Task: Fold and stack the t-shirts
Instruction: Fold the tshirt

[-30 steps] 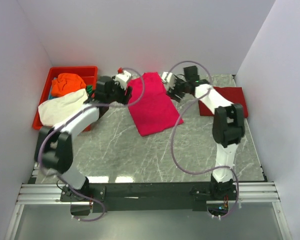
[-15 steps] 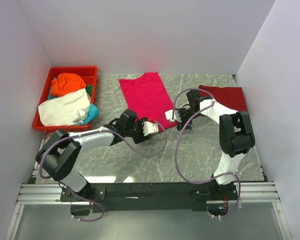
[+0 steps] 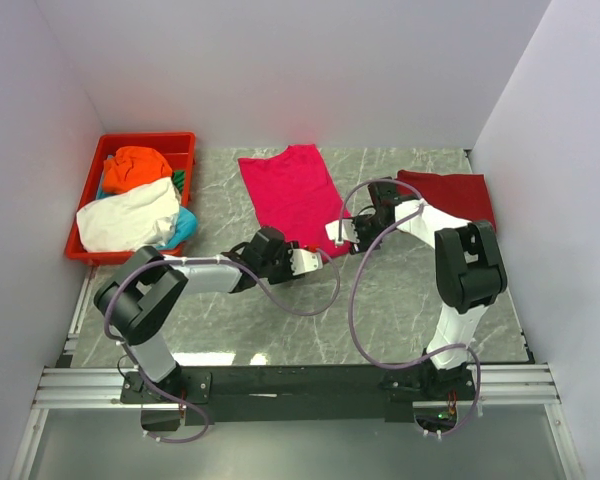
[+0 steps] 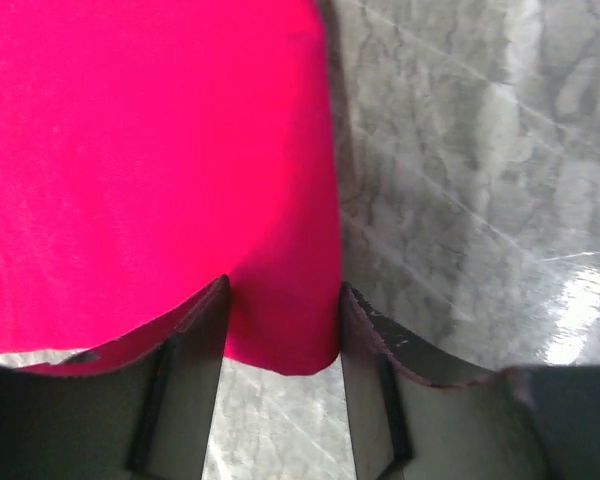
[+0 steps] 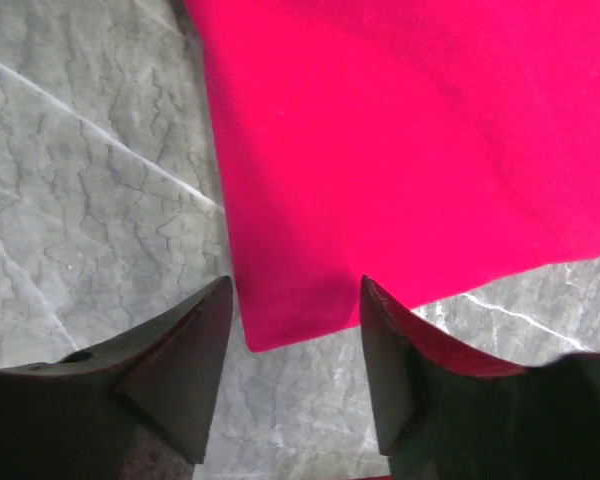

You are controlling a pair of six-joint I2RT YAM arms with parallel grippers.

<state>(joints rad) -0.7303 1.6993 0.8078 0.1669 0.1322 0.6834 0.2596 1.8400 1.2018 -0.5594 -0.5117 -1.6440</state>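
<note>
Flat mid grey marble counter (image 3: 400, 300), bright pink-red cloth t-shirt (image 3: 288, 190), left tool (image 4: 283, 290) and right tool (image 5: 295, 285) spread astride its two near corners, nothing pinched, probably placed to lift that edge together for folding

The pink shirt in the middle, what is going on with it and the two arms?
Two robot arms are working on the bright pink t-shirt, which lies flat on the table. The left gripper and the right gripper are each at one near corner of it, jaws open around the corner, nothing pinched yet. A darker red shirt lies at the right. The orange shirt, white shirt and teal shirt wait in the red tray.
</note>
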